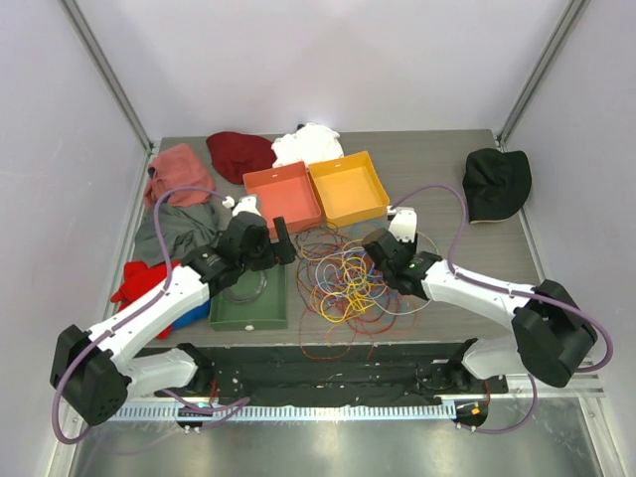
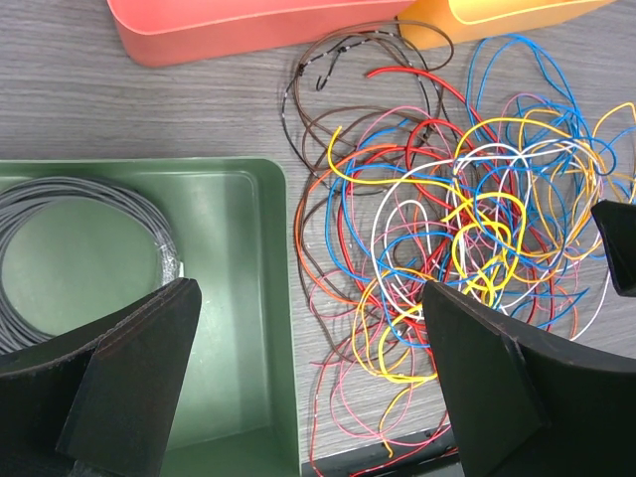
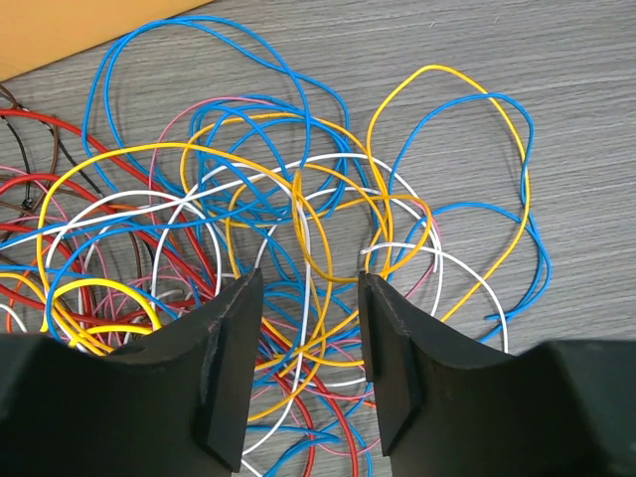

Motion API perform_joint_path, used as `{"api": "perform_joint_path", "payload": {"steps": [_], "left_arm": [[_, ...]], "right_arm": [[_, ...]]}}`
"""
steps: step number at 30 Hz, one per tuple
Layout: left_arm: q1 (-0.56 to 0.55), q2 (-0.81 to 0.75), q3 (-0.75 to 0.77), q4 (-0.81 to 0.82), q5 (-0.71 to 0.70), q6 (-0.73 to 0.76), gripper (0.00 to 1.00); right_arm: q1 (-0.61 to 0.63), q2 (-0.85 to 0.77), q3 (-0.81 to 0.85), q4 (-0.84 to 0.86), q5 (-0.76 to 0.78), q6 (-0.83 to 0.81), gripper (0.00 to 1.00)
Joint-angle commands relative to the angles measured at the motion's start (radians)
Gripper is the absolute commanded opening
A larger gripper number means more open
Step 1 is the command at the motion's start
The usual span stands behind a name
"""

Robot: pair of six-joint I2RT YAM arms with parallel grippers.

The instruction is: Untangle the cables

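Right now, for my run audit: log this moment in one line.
left pincer: open, above green tray rim | right pincer: open, over cables | cables: tangled on table | green tray: holds grey coil

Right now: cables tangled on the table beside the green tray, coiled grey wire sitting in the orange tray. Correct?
No. The coiled grey wire lies in the green tray, not the orange one; the left wrist view shows it. The cables are tangled on the table beside that tray, as you said.
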Motion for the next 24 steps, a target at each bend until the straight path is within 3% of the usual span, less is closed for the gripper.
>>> {"api": "perform_joint_path", "payload": {"steps": [1,10,20,23,24], "left_arm": [[-0.002,0.008,0.029,0.031,0.019,0.007,1.00],[-0.002,0.038,0.033,0.033,0.033,0.005,1.00],[-0.002,0.054,0.037,0.011,0.056,-0.002,1.00],[-0.004,0.053,0.033,0.014,0.059,-0.004,1.00],[-0.002,0.056,0.035,0.014,0.061,-0.004,1.00]], "right_arm": [[-0.009,-0.003,0.043,0.040,0.027,0.010,0.52],[-0.020,0.018,0.077,0.008,0.114,-0.039,0.60],[-0.112,0.130,0.068,0.062,0.001,-0.010,0.63],[-0.123,0.146,0.065,0.073,-0.017,-0.012,0.52],[-0.123,0.144,0.063,0.076,-0.016,-0.012,0.40]]}}
